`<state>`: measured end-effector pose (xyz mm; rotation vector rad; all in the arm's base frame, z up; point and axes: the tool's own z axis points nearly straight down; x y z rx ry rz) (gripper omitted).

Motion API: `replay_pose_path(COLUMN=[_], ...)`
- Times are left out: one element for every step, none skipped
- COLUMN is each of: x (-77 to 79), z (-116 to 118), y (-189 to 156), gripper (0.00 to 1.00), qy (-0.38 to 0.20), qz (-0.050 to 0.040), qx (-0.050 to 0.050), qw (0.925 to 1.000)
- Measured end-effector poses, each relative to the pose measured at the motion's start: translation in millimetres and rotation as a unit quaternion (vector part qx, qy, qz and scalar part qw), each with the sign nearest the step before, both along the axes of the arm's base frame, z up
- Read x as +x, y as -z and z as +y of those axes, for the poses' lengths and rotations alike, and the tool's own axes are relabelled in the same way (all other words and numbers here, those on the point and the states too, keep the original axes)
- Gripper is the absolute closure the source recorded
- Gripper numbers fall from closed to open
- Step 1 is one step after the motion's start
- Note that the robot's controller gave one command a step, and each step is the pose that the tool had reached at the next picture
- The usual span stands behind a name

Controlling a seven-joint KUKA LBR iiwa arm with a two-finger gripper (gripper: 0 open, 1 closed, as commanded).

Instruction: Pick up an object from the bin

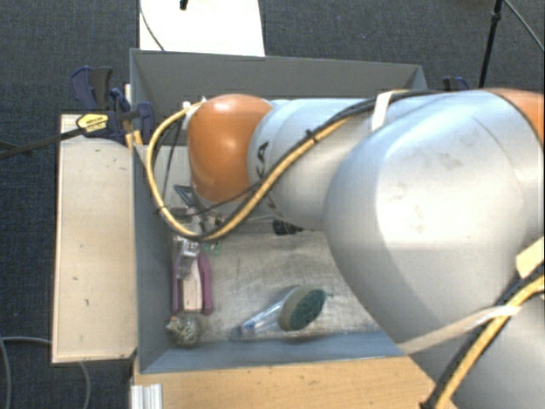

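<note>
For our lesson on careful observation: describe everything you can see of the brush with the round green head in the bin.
The brush has a round, dark green head with a pale rim and a clear, bluish, plastic-looking handle. It lies flat on the bin floor, close to the wall at the view's bottom, handle pointing lower left. Nothing appears to touch it.

A brush (294,309) with a round dark-green head and a clear handle lies tilted on the floor of the bin (255,79), near the wall at the bottom of the view, handle pointing left. A small mottled greenish-brown lump (184,331) sits in the bottom left corner. Dark carpet (51,24) surrounds the bin.
</note>
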<state>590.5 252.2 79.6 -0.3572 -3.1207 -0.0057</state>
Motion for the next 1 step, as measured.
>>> replay_pose_path(x=[2.2], z=[0.5], y=[-41.6], gripper=[1.0], qy=[0.0], qz=[-0.004], qx=[0.0], qw=[1.0])
